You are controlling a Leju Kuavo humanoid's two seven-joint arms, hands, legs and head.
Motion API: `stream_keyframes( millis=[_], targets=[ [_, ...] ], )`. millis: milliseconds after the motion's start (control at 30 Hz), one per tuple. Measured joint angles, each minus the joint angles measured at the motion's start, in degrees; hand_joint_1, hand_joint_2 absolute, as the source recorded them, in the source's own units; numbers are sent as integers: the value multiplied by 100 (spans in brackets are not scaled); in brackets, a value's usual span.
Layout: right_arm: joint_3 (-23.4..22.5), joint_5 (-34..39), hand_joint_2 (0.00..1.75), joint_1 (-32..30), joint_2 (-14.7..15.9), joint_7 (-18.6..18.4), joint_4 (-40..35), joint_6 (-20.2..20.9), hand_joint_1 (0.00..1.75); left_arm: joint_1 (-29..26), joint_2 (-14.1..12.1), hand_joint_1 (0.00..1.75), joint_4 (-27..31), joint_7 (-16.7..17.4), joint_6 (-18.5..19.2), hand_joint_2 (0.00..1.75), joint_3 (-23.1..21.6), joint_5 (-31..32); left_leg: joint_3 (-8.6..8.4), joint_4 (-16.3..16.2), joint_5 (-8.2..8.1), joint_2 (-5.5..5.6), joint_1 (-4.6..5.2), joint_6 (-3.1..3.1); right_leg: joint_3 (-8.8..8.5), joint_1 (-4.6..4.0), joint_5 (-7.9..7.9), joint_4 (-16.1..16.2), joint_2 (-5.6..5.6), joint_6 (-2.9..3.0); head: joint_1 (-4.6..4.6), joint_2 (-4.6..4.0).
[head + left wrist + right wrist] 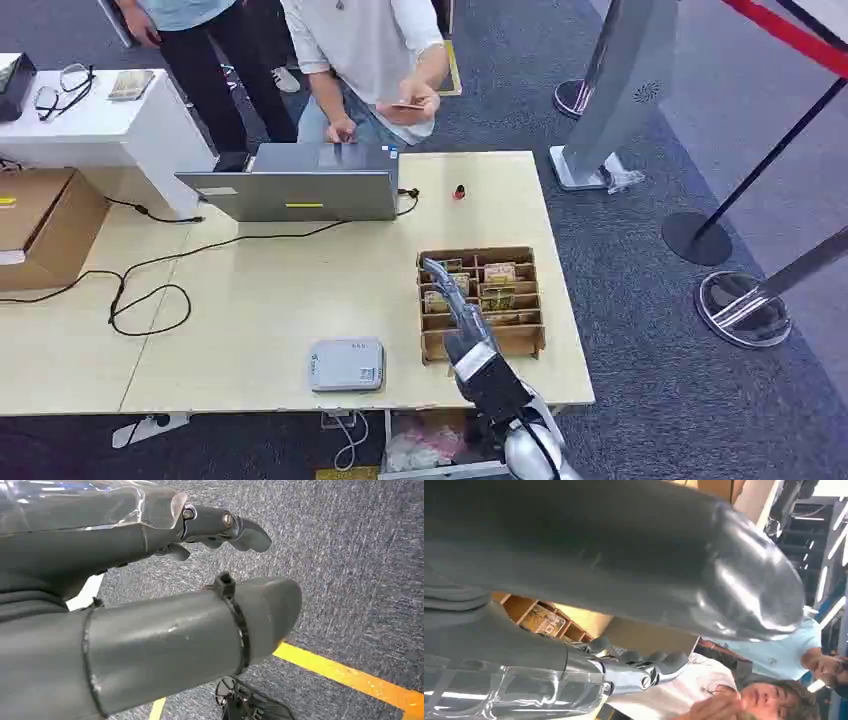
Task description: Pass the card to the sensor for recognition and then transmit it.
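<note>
A wooden divided box (pixel 532 342) at the table's front right holds several cards (pixel 499 273). My right hand (pixel 458 312) reaches over the box's left compartments with its fingers stretched out, and nothing shows in it. The right wrist view has that hand (pixel 599 555) with fingers (pixel 644 669) apart above a card in the box (pixel 544 621). The grey-white sensor (pixel 346 364) lies near the front edge, left of the box. A person behind the table holds a card (pixel 408 105). My left hand (pixel 165 630) hangs over the carpet, fingers (pixel 220 525) apart, holding nothing.
A grey laptop (pixel 300 185) stands at the table's far edge, with black cables (pixel 150 290) trailing left. A small red object (pixel 459 191) sits beside it. A white counter (pixel 90 120) and a cardboard box (pixel 40 225) are at left; stanchion bases (pixel 745 308) at right.
</note>
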State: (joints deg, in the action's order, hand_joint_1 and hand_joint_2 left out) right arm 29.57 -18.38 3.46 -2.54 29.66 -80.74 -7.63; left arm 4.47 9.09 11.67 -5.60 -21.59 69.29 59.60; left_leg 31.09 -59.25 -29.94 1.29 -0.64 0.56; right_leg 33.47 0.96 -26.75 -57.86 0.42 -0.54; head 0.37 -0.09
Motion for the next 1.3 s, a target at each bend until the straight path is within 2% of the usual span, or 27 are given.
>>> stream_keyframes(
  millis=[267, 433, 533, 767, 900, 1267, 1300],
  targets=[
    [-55, -137, 0, 26, 2, -15, -2, -264, 0, 2, -4, 0, 0, -11, -37, 0, 0, 28, 1, 0, 0, 0, 0, 0, 0, 0, 0, 0, 0, 0, 0, 0],
    [-140, -905, 0, 161, 7, -147, -11, -881, 0, 2, -28, 0, 0, 2, 13, 0, 0, 81, 0, 0, 0, -1, 0, 0, -1, 1, 1, 0, 1, 0, -2, 0],
    [-206, -1693, 0, 352, 7, -363, -11, -1305, 0, 2, -48, 0, 0, -39, 15, 0, 0, 94, -1, 0, 5, -1, 0, -2, -1, 0, 4, 0, 1, 2, 0, 0],
    [-376, -3950, 0, 1087, 15, -1198, 50, -2175, 0, 10, -50, 0, 0, -142, 68, 0, -4, 212, -5, -1, 6, -1, 0, -3, -2, 0, 6, -1, 4, 4, -2, 0],
    [-418, -4234, 0, 1310, 63, -1357, 160, -2251, 0, 22, -50, 0, 0, -160, 122, 0, -13, 269, -5, -1, 6, 0, 0, -3, -3, 0, 6, -1, 4, 4, 0, 0],
    [-420, -4507, 0, 1383, 105, -1589, 487, -2369, 0, 62, -50, 0, 0, -238, 177, 0, -55, 269, -4, -1, 6, 0, 0, -3, -3, 0, 5, -1, 3, 3, -2, 0],
    [-420, -4555, 175, 1400, 107, -1628, 511, -2398, 0, 64, -50, 0, 0, -245, 186, 0, -55, 267, -4, -1, 6, 0, 0, -3, -3, 0, 6, -1, 3, 4, -2, 0]
  ],
)
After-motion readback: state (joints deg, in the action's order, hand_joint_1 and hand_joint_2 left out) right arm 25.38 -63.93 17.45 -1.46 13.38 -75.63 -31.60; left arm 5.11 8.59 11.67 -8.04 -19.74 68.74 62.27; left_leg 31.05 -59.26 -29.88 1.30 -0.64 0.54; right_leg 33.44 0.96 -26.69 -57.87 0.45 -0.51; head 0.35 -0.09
